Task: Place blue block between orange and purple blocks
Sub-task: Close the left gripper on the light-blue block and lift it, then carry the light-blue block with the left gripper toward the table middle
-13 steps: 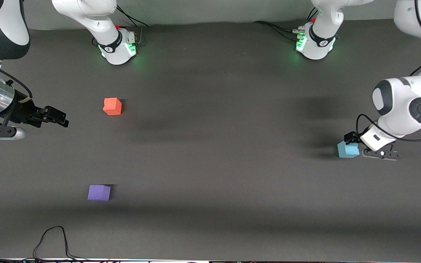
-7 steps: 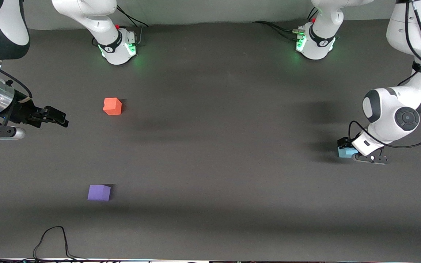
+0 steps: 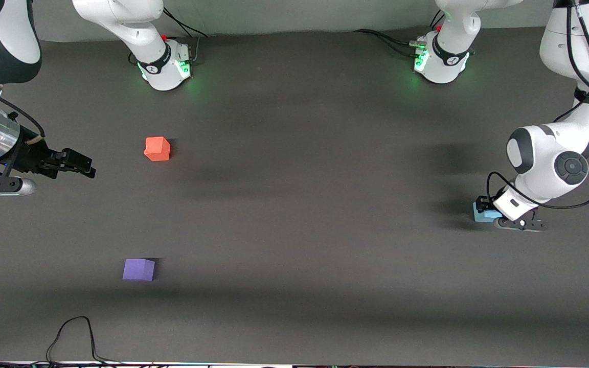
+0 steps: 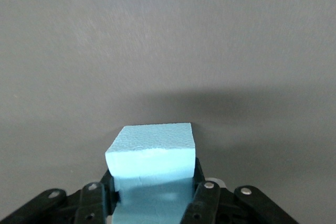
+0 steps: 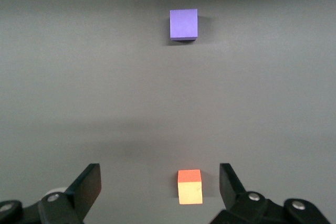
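Observation:
The blue block (image 3: 480,214) rests on the table at the left arm's end. My left gripper (image 3: 499,214) is down on it, and its hand hides most of the block from the front. In the left wrist view the gripper (image 4: 152,184) has a finger pressed on each side of the block (image 4: 152,153). The orange block (image 3: 157,148) and the purple block (image 3: 139,269) sit apart toward the right arm's end, the purple one nearer the front camera. My right gripper (image 3: 87,168) waits open and empty beside the orange block. Its wrist view (image 5: 160,184) shows the orange block (image 5: 189,186) and the purple block (image 5: 184,23).
A black cable (image 3: 74,332) loops on the table near the front edge at the right arm's end. The two arm bases (image 3: 164,64) (image 3: 440,59) stand along the back of the dark grey table (image 3: 299,204).
My left gripper has moved over the blue block and come down around it, covering most of it. The right arm and the other blocks have not moved.

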